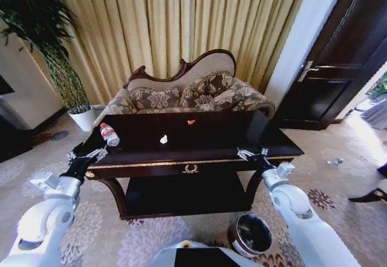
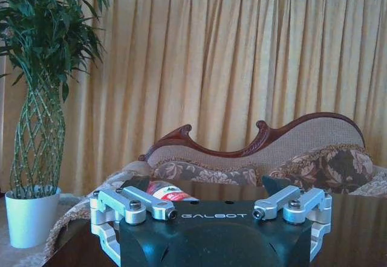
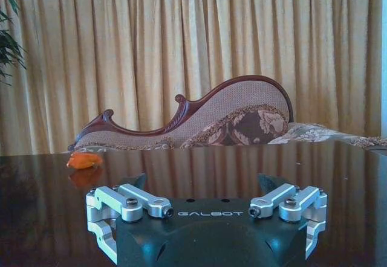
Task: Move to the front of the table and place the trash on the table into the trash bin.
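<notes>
The dark-brown table (image 1: pixel 199 158) with gold trim stands straight ahead. On its top lie the trash: a clear bottle with a red label (image 1: pixel 109 134) at the left end, a white crumpled scrap (image 1: pixel 164 139) near the middle and an orange scrap (image 1: pixel 191 122) farther back. The trash bin (image 1: pixel 250 234) with a black liner sits on the carpet at the table's front right. My left gripper (image 1: pixel 87 155) hovers open at the front left corner, just short of the bottle (image 2: pixel 166 191). My right gripper (image 1: pixel 253 153) is open over the front right edge, with the orange scrap (image 3: pixel 84 160) far ahead.
A floral sofa (image 1: pixel 193 95) with a carved back stands behind the table, before gold curtains. A tall plant in a white pot (image 1: pixel 81 118) is at the back left. A dark door (image 1: pixel 344 55) is on the right. Patterned carpet surrounds the table.
</notes>
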Tool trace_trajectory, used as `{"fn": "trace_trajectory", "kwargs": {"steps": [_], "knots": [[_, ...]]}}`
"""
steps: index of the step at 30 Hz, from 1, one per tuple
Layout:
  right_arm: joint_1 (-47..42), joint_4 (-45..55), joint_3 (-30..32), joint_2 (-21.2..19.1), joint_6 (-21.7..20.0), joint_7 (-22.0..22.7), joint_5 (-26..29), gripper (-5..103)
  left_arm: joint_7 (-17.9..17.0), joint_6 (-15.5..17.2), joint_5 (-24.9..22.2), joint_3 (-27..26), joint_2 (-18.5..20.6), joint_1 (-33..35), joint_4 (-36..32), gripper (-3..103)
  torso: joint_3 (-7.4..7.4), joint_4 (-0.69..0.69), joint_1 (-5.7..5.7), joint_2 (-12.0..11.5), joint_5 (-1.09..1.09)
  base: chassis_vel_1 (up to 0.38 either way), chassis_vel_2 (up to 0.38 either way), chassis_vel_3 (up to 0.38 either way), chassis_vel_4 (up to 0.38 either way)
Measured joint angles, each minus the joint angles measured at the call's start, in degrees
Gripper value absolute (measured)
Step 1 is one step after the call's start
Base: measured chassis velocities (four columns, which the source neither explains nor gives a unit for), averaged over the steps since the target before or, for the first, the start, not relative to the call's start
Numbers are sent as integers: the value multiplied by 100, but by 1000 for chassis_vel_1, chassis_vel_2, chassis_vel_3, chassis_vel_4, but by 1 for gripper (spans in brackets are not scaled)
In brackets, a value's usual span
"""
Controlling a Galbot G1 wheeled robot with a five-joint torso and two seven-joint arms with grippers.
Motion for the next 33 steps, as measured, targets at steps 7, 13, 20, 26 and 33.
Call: {"fn": "trace_trajectory", "kwargs": {"steps": [7,13,20,26,33], "knots": [[58,159,-74,-120,-68,198,271,100,-4,20,-37,-13,4,22,-80,100,1,0,1,0,0,-77,91,78,-80],[302,200,-120,-585,-226,232,731,100,-31,34,-47,-72,-12,96,-125,100,-1,0,-2,1,1,0,0,0,0],[609,106,-243,-1215,-417,253,1310,100,-31,36,-52,-224,-118,229,-143,100,0,0,-2,1,2,0,0,0,0],[1137,-71,-537,-1837,-575,287,1796,100,-39,52,8,-251,-322,231,-223,100,0,0,-2,1,0,0,0,0,0],[1759,-297,-881,-2125,-771,408,2349,100,-88,189,21,-231,-523,300,-444,100,0,1,-1,1,0,0,0,0,0]]}}
